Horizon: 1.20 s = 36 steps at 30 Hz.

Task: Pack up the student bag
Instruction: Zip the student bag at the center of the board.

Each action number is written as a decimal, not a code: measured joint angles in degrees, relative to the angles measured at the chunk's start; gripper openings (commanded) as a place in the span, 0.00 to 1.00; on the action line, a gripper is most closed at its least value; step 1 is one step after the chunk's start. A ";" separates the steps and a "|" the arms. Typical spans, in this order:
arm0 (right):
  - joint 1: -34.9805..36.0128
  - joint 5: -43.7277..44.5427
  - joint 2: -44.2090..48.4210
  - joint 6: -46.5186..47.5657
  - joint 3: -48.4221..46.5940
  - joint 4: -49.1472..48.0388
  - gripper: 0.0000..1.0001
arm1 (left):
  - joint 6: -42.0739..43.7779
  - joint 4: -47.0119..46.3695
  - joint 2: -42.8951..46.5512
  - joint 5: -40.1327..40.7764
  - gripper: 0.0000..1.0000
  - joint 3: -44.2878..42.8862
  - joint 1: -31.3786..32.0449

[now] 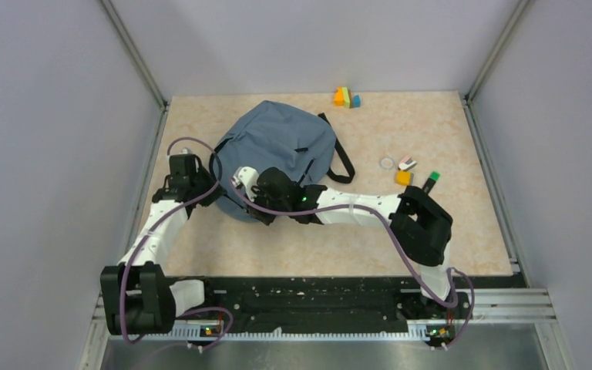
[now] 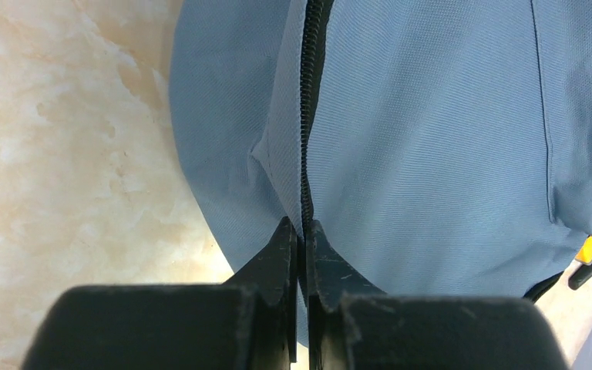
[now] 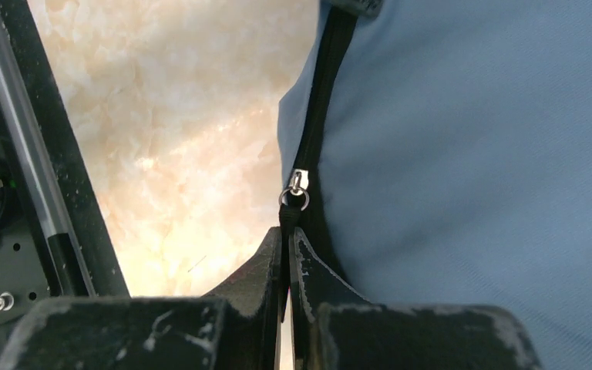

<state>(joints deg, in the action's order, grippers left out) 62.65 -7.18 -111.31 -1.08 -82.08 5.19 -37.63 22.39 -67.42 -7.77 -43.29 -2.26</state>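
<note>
The student bag lies flat on the table, its zip closed along the whole run we can see; we judge that nothing can be packed until this zip is drawn open.

Tool state: the left gripper has its fingers pressed together at the bag's near edge, and they appear to nip the seam where the zip line runs between them; the right gripper is clamped on the dark zip pull, just below the metal slider.

Faults we consider possible:
- The zip pull is thin; it may slide out of the fingers if the draw is not in line with the zip.
- The left hold is on soft cloth; if it gives way, the whole bag will drag behind the slider and the zip will stay closed.
- The bag bulges beside the slider; loose cloth may be caught in the teeth.
- The two arms meet close together at the bag's near edge, and the left arm's cable arcs beside the bag; a long draw may bring them into contact.

Surroundings: a black strap trails off the bag; past it lie a white ring, a pale block, an orange block and a green-capped marker; coloured blocks sit beyond the bag's far side; none touches the bag or blocks the zip.
</note>
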 measured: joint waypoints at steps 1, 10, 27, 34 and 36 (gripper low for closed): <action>0.37 0.61 0.63 0.02 0.79 0.07 0.00 | 0.09 0.28 -0.09 0.02 0.00 -0.37 0.00; 2.32 6.25 4.76 -0.74 6.99 -0.02 0.00 | 0.98 2.73 -0.76 0.00 0.00 -2.82 -0.70; -0.57 14.05 11.61 -5.01 12.81 -0.46 0.00 | 4.42 4.68 -2.14 0.44 0.00 -8.87 -4.98; -3.63 13.77 12.87 -4.90 13.84 0.42 0.00 | 5.20 4.74 -2.45 0.52 0.40 -9.09 -5.27; -3.69 12.76 12.90 -4.87 13.86 0.55 0.00 | 5.51 4.31 -1.66 0.68 0.53 -8.76 -5.68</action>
<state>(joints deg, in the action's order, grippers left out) 58.96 5.58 -98.41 -5.96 -68.23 5.74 -32.12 26.70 -69.08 -7.09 -52.05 -7.94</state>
